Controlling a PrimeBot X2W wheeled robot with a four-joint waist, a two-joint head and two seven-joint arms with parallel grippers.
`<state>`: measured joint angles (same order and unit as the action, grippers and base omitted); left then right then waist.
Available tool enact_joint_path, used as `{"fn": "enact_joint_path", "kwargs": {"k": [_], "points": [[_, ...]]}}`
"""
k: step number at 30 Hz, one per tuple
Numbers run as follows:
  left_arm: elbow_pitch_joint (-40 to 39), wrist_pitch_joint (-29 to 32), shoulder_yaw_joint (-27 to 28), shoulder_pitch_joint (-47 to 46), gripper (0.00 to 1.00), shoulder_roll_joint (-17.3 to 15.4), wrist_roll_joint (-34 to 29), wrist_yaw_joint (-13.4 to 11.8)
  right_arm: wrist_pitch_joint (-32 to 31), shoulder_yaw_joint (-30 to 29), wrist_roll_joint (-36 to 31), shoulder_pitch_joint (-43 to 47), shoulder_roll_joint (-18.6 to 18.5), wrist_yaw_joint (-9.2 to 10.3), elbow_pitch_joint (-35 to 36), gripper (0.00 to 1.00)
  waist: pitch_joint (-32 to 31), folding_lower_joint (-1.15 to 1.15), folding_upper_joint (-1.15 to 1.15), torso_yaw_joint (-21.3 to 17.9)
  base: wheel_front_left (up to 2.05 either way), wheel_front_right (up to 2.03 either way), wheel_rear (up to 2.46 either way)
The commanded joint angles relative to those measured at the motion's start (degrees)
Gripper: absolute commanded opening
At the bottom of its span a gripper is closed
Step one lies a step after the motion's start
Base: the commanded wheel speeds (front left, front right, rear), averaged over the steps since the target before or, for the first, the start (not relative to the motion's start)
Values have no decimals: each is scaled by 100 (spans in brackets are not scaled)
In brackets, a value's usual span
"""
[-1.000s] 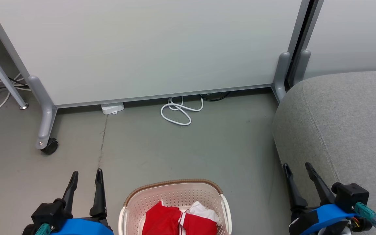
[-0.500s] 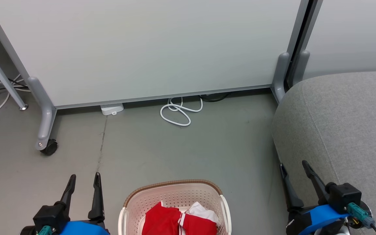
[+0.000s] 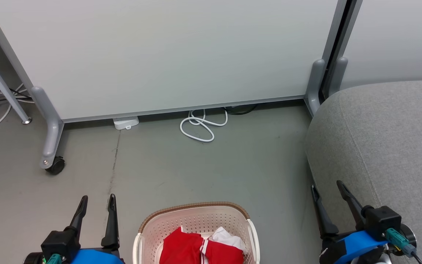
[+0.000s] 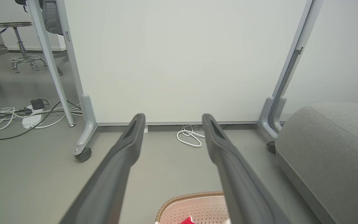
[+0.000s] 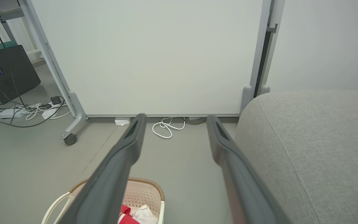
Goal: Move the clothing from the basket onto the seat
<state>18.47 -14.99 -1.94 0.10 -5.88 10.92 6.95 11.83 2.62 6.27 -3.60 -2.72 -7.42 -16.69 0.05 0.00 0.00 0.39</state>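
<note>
The cream basket [image 3: 196,220] with a brown rim stands on the floor at the bottom centre of the head view, cut off by the frame edge. Red clothing [image 3: 187,247] with white trim lies bunched inside it. The light-grey seat [image 3: 387,146] fills the right side. My left gripper [image 3: 98,199] is open to the left of the basket, with nothing between its fingers. My right gripper [image 3: 326,184] is open beside the seat's front edge, right of the basket. The basket rim [image 4: 191,199] and the seat [image 4: 331,149] show in the left wrist view, the basket [image 5: 141,193] and seat [image 5: 309,143] in the right wrist view.
A white partition panel [image 3: 167,55] on grey wheeled legs [image 3: 51,146] stands across the back. A coiled white cable [image 3: 202,126] and a small white box [image 3: 126,121] lie at its foot. More cables and a power strip [image 4: 29,119] lie at the far left. Grey floor separates the basket from the panel.
My right gripper has drifted slightly left in the head view. The left gripper dipped a little lower. Basket and clothing are unmoved.
</note>
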Motion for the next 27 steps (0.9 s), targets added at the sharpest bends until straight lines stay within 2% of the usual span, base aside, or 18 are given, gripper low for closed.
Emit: {"fn": "enact_joint_path", "kwargs": {"k": [1,9,15,27], "points": [[14,-30,30,7,100,3,-45,29,-10,12,1,21,-30,-13,19,100,-2,0,0,4,0,0,0],[95,-29,-57,27,100,16,-39,50,-34,101,13,30,-29,-13,24,100,3,0,0,-44,0,0,0],[325,-29,-253,-121,100,10,2,67,-48,324,25,-189,-27,-12,109,100,321,0,0,-304,0,0,0],[2045,59,-1024,-1047,100,-169,337,51,69,632,162,-712,-24,-8,369,100,1580,0,0,-1112,0,0,0]]}}
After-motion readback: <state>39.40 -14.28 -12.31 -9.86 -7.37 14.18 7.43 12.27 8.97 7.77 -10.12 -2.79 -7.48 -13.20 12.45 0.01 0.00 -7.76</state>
